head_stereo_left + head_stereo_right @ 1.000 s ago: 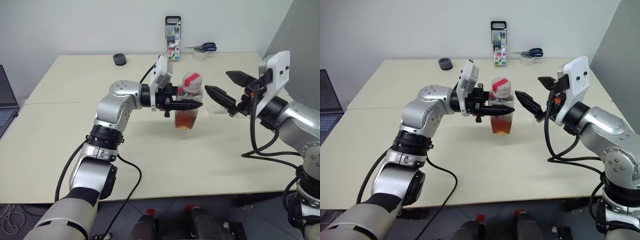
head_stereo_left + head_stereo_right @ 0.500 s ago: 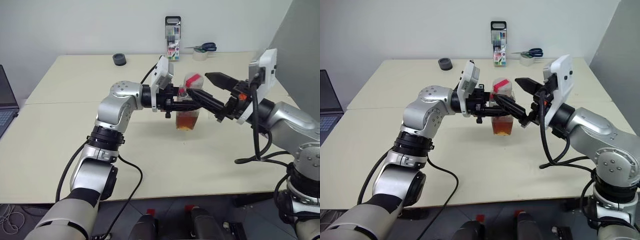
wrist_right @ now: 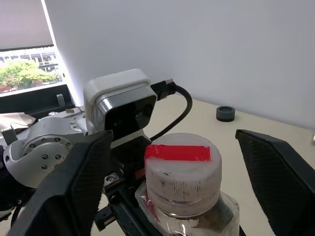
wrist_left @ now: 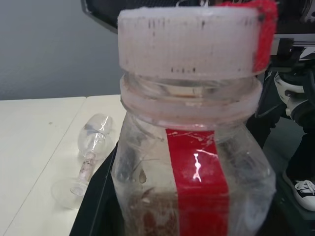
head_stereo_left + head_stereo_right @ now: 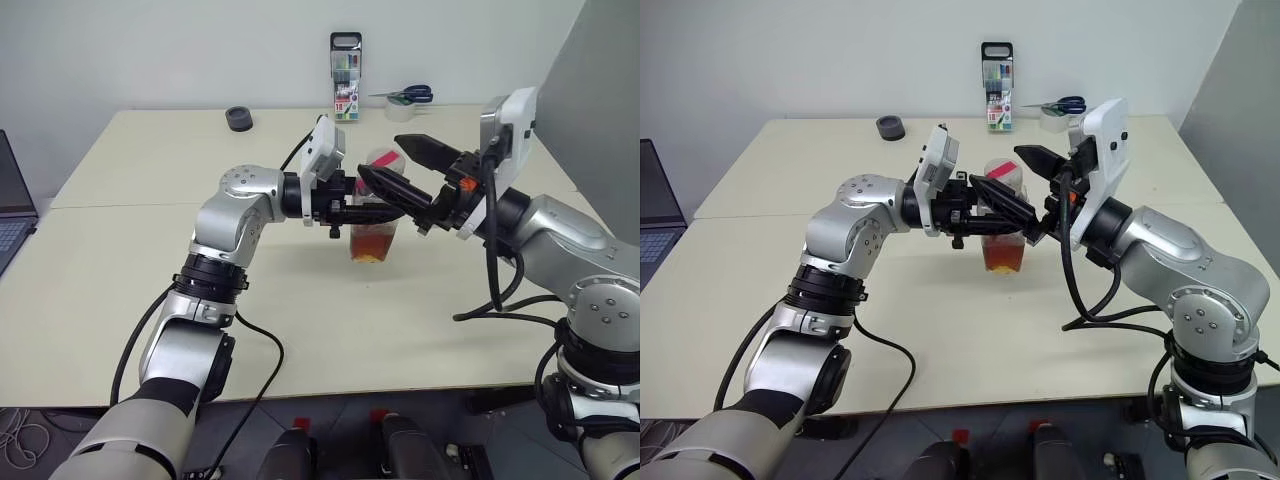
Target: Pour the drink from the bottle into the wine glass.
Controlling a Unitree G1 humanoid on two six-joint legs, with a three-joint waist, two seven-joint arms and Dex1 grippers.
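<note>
Bottle (image 5: 375,222) upright above the table (image 5: 120,290), amber drink (image 5: 373,242) low inside, clamped at mid-body by the left tool (image 5: 385,210). Right tool (image 3: 177,187) spread wide, one finger (image 3: 74,182) on each side of the bottle's cap (image 3: 182,167), not touching. Wine glass (image 4: 88,152) lying on its side just beyond the bottle.

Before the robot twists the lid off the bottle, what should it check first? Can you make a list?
1. Left claw holding the bottle tight: ok.
2. Bottle upright: ok.
3. Cap on, with the right claw fingers on either side of it: ok.
4. Right claw closed on the cap: not ok, its fingers stand apart from it.
5. Wine glass standing ready: not ok, it lies on its side on the table.
6. Drink inside the bottle: ok.
</note>
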